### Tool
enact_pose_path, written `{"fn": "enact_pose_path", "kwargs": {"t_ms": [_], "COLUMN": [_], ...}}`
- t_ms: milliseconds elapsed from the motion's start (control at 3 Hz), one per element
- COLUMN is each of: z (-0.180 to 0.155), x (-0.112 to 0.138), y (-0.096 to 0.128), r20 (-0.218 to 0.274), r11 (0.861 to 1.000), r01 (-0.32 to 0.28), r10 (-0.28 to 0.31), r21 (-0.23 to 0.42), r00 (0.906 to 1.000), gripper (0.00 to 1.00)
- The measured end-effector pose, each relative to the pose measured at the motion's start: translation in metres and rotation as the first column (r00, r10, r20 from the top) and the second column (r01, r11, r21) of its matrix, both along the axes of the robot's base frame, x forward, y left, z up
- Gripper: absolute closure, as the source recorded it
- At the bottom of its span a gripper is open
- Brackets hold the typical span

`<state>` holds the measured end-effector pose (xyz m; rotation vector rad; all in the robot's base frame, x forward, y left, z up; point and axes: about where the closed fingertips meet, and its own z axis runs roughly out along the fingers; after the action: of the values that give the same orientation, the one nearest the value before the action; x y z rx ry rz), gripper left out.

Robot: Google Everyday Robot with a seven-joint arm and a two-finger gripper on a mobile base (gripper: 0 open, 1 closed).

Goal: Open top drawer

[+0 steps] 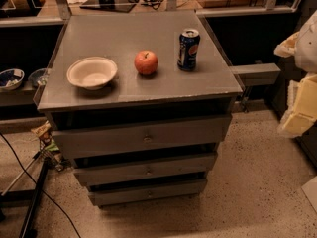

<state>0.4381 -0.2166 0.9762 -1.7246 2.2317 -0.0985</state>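
The top drawer [143,135] is the widest grey front of three stacked drawers in a grey cabinet, with a small round metal knob [147,138] at its centre. A dark gap shows between its front and the cabinet top. My gripper [298,114] is a blurred white and yellowish shape at the right edge of the camera view. It is well to the right of the cabinet, apart from the drawer and its knob.
On the cabinet top [124,95] stand a white bowl [92,72], a red apple [146,62] and a blue soda can [188,49]. Two narrower drawers [146,170] sit below. Cables and a stand [34,202] lie on the floor at left. A shelf with bowls [11,78] is far left.
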Motion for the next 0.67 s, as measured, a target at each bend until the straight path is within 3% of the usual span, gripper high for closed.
{"fn": "enact_pose_path", "kwargs": {"t_ms": [667], "z": [-0.013], "x": [0.002], "y": [0.009], "r20": [-0.014], "r11": [0.999], "r01": [-0.028], "r10": [0.029], "r21": [0.025], "r00": [0.9995], "gripper": [0.0]}}
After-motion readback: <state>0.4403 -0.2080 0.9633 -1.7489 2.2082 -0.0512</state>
